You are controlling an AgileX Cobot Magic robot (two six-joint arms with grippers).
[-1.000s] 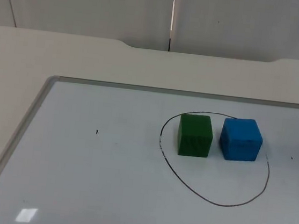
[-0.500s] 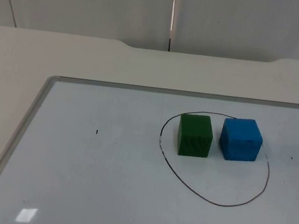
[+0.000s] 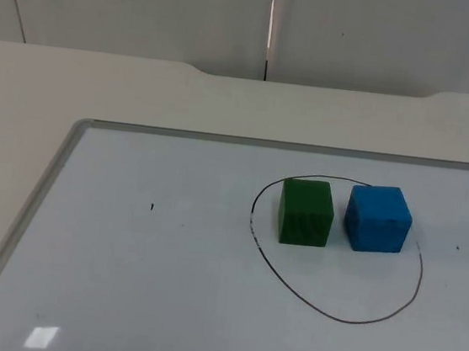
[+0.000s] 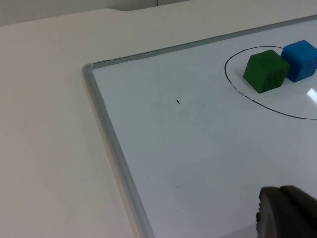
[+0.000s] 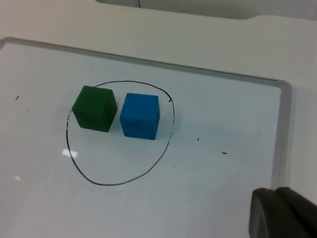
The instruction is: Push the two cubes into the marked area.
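My fixed top camera looks down and forward over the whiteboard (image 3: pixel 162 286) toward the grey partition wall (image 3: pixel 152 5) at the far end, from a middling height. My left wrist camera sits low, out over the board's left side, facing across it toward the right; the green cube (image 4: pixel 266 71) and blue cube (image 4: pixel 300 60) read far off there. My right wrist camera looks from the right side toward the left, a bit closer to them. All three share the drawn outline (image 3: pixel 331 312) with both cubes inside; the fingertip (image 4: pixel 287 212) edges the left wrist view.
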